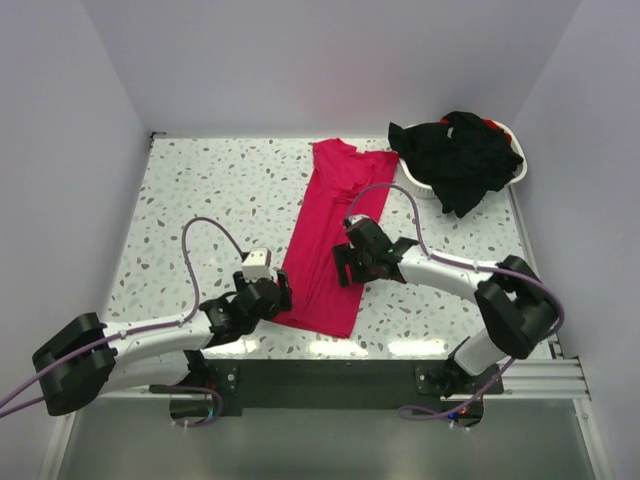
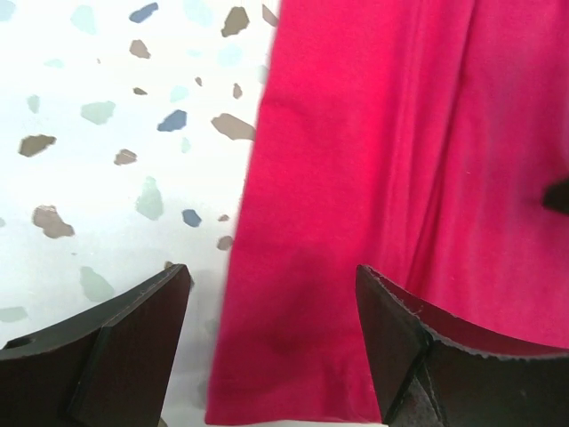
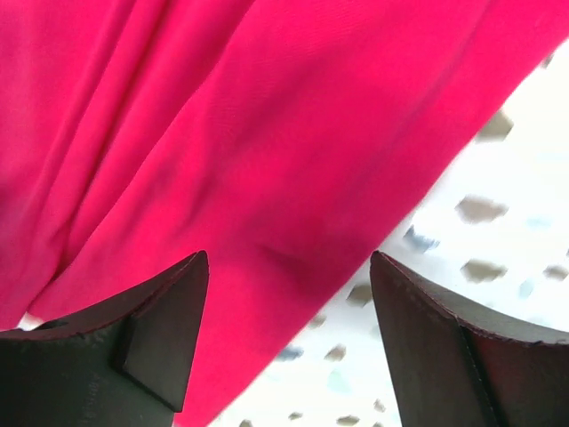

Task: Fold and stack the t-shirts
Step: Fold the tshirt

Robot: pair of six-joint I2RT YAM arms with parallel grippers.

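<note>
From above only — black t-shirts (image 1: 465,160) heaped, seemingly several, in basket (image 1: 415,178).

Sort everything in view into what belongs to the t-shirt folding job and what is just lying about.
Belongs to the job:
red t-shirt, laid out long on the table
black t-shirts, heaped in the basket
left end effector and right end effector, both open over the red t-shirt's edges

Just lying about:
white basket
speckled table
</note>
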